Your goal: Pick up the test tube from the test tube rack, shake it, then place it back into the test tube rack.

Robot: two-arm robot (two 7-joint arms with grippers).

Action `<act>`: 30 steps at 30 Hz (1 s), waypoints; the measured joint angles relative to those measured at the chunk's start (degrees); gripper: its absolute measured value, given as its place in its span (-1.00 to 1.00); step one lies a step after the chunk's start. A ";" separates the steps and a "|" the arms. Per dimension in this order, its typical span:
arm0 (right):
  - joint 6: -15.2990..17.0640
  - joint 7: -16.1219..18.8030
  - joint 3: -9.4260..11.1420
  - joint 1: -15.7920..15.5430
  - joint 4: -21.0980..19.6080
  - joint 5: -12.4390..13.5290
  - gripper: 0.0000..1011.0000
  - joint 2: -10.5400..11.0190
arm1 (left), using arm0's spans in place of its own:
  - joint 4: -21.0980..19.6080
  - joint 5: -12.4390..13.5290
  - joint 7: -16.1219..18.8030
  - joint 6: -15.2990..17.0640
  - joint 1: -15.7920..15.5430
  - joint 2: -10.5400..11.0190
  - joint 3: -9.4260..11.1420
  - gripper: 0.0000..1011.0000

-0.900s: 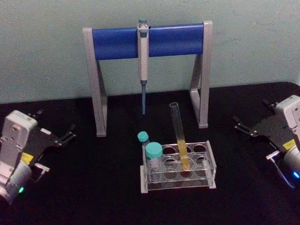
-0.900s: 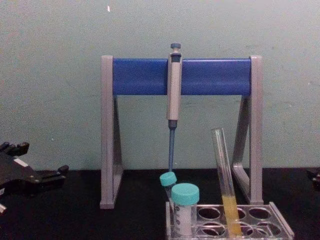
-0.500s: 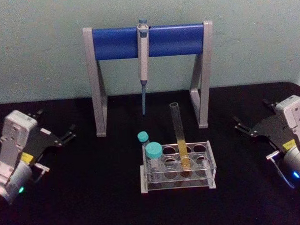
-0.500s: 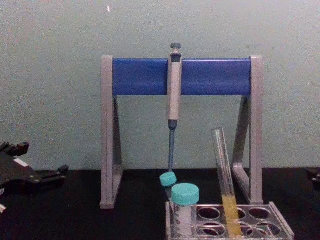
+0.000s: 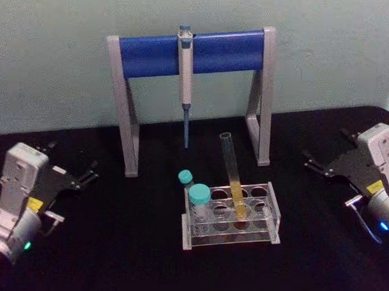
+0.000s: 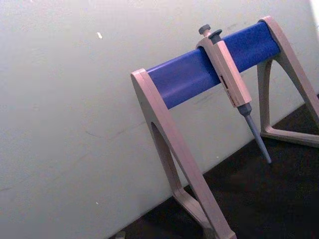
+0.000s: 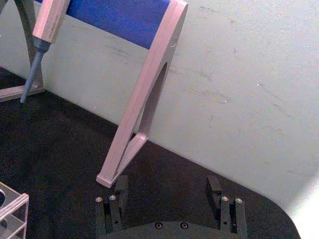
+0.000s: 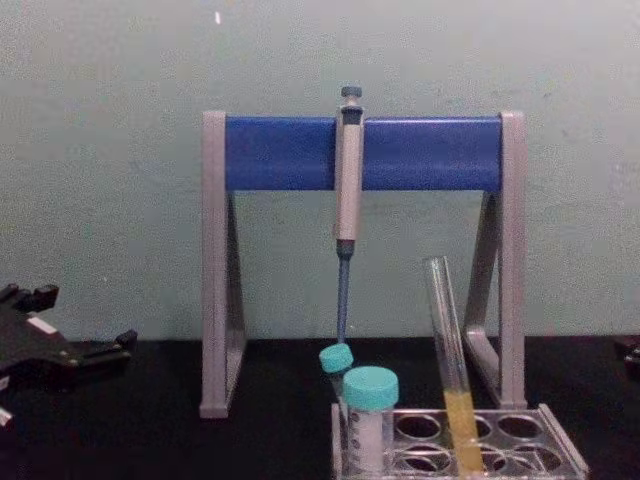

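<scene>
The test tube (image 5: 233, 176) is a long clear glass tube with yellow liquid in its lower part. It stands leaning in a middle hole of the clear plastic test tube rack (image 5: 230, 238) at the table's centre. In the chest view the test tube (image 8: 450, 360) rises well above the rack (image 8: 562, 452). My left gripper (image 5: 73, 158) rests open at the far left, well apart from the rack. At the far right my right gripper (image 5: 327, 148) also rests open, and the right wrist view shows its fingers (image 7: 115, 205) spread wide with nothing between them.
A tall grey-and-blue pipette stand (image 5: 190, 53) stands behind the rack against the wall, with a pipette (image 5: 185, 75) hanging from its bar. Two teal-capped tubes (image 5: 198, 198) sit at the rack's left end. Bare black table lies between each gripper and the rack.
</scene>
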 joint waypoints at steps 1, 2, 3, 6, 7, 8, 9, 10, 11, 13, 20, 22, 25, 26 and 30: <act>0.00 0.00 0.00 0.00 0.00 0.00 0.98 0.00 | 0.00 0.00 0.00 0.00 0.00 0.00 0.00 0.98; 0.00 0.00 0.00 0.00 0.00 0.00 0.98 0.00 | 0.00 0.00 0.00 0.00 0.00 0.00 0.00 0.98; 0.00 0.00 0.00 0.00 0.00 0.00 0.98 0.00 | 0.00 0.00 0.00 0.00 0.00 0.00 0.00 0.98; 0.00 0.00 0.00 0.00 0.00 0.00 0.98 0.00 | 0.00 0.00 0.00 0.00 0.00 0.00 0.00 0.98; 0.00 0.00 0.00 0.00 0.00 0.00 0.98 0.00 | 0.00 0.00 0.00 0.00 0.00 0.00 0.00 0.98; 0.00 0.00 0.00 0.00 0.00 0.00 0.98 0.00 | 0.00 0.00 0.00 0.00 0.00 0.00 0.00 0.98; 0.00 0.00 0.00 0.00 0.00 0.00 0.98 0.00 | 0.00 0.00 0.00 0.00 0.00 0.00 0.00 0.98; 0.00 0.00 0.00 0.00 0.00 0.00 0.98 0.00 | 0.00 0.00 0.00 0.00 0.00 0.00 0.00 0.98; 0.00 0.00 0.00 0.00 0.00 0.00 0.98 0.00 | 0.00 0.00 0.00 0.00 0.00 0.00 0.00 0.98; 0.00 0.00 0.00 0.00 0.00 0.00 0.98 0.00 | 0.00 0.00 0.00 0.00 0.00 0.00 0.00 0.98; -0.23 0.10 0.73 -0.22 -0.14 -0.22 0.98 -0.38 | 0.00 0.00 0.00 0.00 0.00 0.00 0.00 0.98; -0.68 0.72 1.39 -0.54 -0.38 -0.12 0.98 -0.69 | 0.00 0.00 0.00 0.00 0.00 0.00 0.00 0.98; -1.14 1.48 1.96 -0.85 -0.67 0.45 0.98 -0.88 | 0.00 0.00 0.00 0.00 0.00 0.00 0.00 0.98; -1.50 2.03 2.37 -1.08 -0.94 0.95 0.98 -0.97 | 0.00 0.00 0.00 0.00 0.00 0.00 0.00 0.98; -2.29 3.70 3.23 -1.52 -1.71 2.23 0.98 -1.09 | 0.00 0.00 0.00 0.00 0.00 0.00 0.00 0.98</act>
